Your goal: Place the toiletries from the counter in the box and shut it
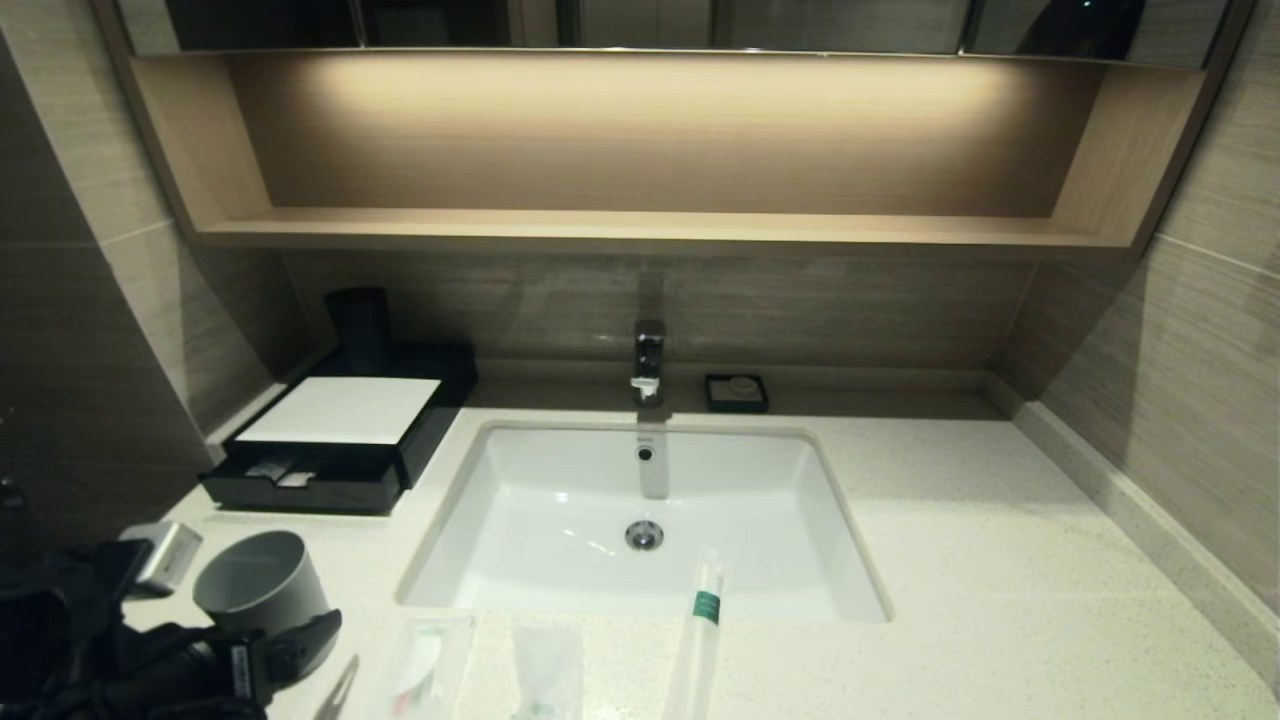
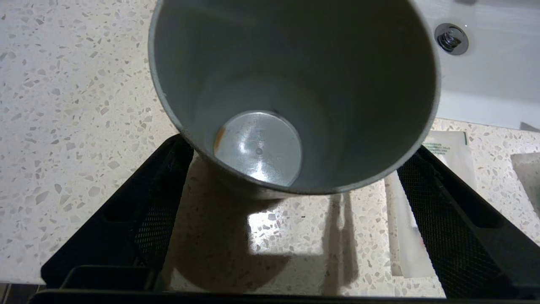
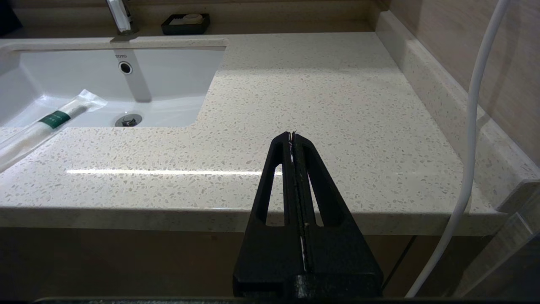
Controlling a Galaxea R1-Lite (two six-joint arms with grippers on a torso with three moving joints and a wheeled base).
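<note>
A pale grey cup (image 1: 262,585) stands on the counter (image 1: 1000,560) at the front left. My left gripper (image 2: 299,147) is open, its black fingers (image 2: 438,198) flanking the cup. Whether they touch it I cannot tell. Two flat clear sachets (image 1: 425,665) (image 1: 547,670) lie near the front edge; one sachet (image 2: 447,145) is beside a finger. The slim white stick pack with a green band (image 1: 703,620) lies across the sink's front rim. The black box (image 1: 340,410) sits back left with its drawer (image 1: 300,485) slid out. My right gripper (image 3: 292,134) is shut, empty, off the counter's right front edge.
The white sink basin (image 1: 480,560) fills the middle, with a chrome faucet (image 1: 648,360) behind it. A small black soap dish (image 1: 736,392) sits by the back wall. A tall dark cup (image 1: 358,325) stands on the box. A white cable (image 3: 472,126) hangs beside the right arm.
</note>
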